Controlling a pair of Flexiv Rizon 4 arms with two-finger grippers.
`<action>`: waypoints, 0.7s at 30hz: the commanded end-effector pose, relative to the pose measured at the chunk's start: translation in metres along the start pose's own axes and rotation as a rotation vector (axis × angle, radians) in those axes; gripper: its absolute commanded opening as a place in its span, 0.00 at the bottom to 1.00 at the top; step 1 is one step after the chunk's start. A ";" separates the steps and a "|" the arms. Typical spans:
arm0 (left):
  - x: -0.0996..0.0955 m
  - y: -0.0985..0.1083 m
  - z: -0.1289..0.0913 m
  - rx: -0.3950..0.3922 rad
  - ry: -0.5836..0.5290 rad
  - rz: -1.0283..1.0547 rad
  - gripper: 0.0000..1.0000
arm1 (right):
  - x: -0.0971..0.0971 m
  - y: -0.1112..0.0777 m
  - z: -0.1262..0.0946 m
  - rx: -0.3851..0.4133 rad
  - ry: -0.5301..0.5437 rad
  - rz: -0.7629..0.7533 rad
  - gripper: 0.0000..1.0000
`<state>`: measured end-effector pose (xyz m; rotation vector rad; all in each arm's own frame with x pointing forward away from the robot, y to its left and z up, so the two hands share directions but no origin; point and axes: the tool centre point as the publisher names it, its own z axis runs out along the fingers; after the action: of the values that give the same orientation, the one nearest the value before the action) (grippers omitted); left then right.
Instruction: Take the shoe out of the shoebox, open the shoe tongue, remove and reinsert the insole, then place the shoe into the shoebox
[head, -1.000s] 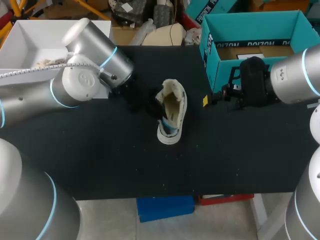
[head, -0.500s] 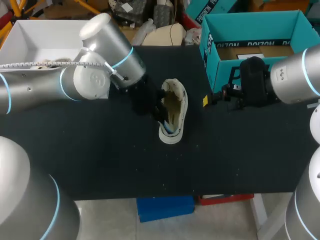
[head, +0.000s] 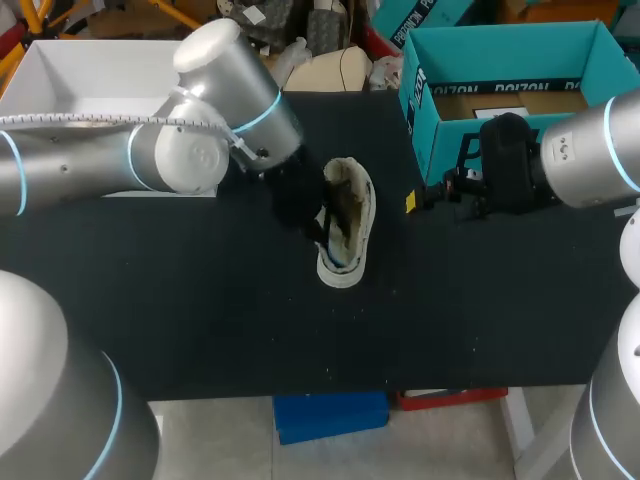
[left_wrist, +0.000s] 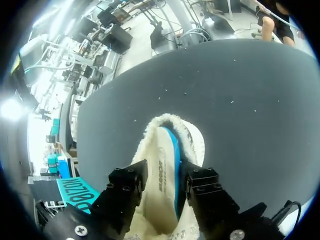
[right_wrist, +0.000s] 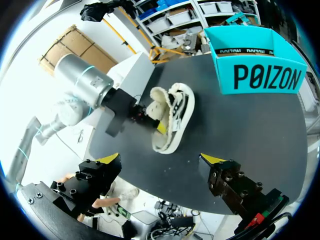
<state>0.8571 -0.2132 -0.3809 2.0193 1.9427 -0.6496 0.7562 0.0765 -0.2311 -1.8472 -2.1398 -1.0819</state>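
Right now there's 1 shoe, 1 shoebox, 2 arms and 2 grippers on or over the black table.

Writing first. The teal box has big black block letters on an outer wall, seen in the right wrist view. There's more lettering on the side wall facing the shoe, and a thin strip of small print runs along the inside of the rim. A white label lies on the brown floor inside; its text is too small to make out. The shoe has a line of small dark print on a cream band next to a blue strip, seen in the left wrist view.

The shoe is cream w/ a fuzzy collar and blue inside. It lies near the table's middle w/ its opening facing up, well apart from the box. The box stands at the far right corner, lid off, no shoe in it.

The left gripper comes in from the left and is opening at the shoe. Both black fingers have the cream fabric between them, one per side. Its tips are buried in the shoe in its own view, but 1 yellow tip shows at the shoe in the right wrist view.

The right gripper is released, its fingers spread wide w/ nothing between them. It hangs just in front of the box's near wall, apart from the shoe.
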 end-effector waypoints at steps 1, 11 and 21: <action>-0.001 -0.007 -0.023 -0.012 -0.020 0.004 1.00 | 0.000 0.000 0.000 0.001 -0.001 0.000 1.00; -0.014 -0.010 -0.033 -0.067 0.012 -0.032 0.00 | 0.000 0.000 0.000 0.001 -0.001 0.000 1.00; 0.001 -0.013 -0.018 -0.111 0.191 -0.028 0.00 | 0.000 0.000 0.000 0.001 -0.001 0.000 1.00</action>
<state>0.8455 -0.1998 -0.3634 2.0283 2.0350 -0.4079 0.7562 0.0765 -0.2310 -1.8475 -2.1398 -1.0817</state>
